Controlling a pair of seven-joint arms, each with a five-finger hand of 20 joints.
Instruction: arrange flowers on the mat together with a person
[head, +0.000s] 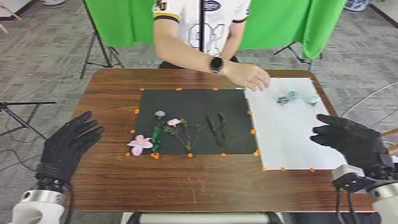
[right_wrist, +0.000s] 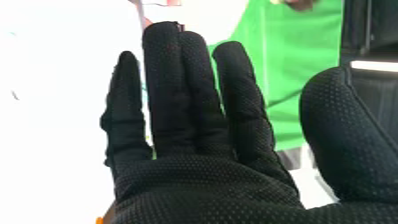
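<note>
"Where were the robot's hands?"

"The left hand (head: 69, 145) was over the left side of the brown table (head: 178, 185), its fingers straight and a little spread. The right hand (head: 354, 144) was over the right edge of the white mat (head: 298, 142), wide open too. In the right wrist view, the right hand (right_wrist: 209, 187) had its fingers straight up and its thumb well out to the side."

"And the flowers?"

"Most lay on the black mat (head: 188, 97), left of the white one. A big pink flower (head: 140, 145) was at its near left corner, just beside a green stem (head: 156, 137) with a pale blue flower (head: 160, 114) towards its far end. Next came a pale pink flower (head: 174, 121) on a thin, branching stem, then some long dark leaves (head: 221, 129) to the right."

"Was anything on the white mat?"

"Three blue flowers, yes. One (head: 289, 97) was near the far end, and the others were just to its right."

"What about the person?"

"The person's hand (head: 248, 76) was over the far left corner of the white mat, stretched from across the table. I couldn't tell if it touched the mat. There was a dark watch (head: 217, 64) on that wrist."
</note>
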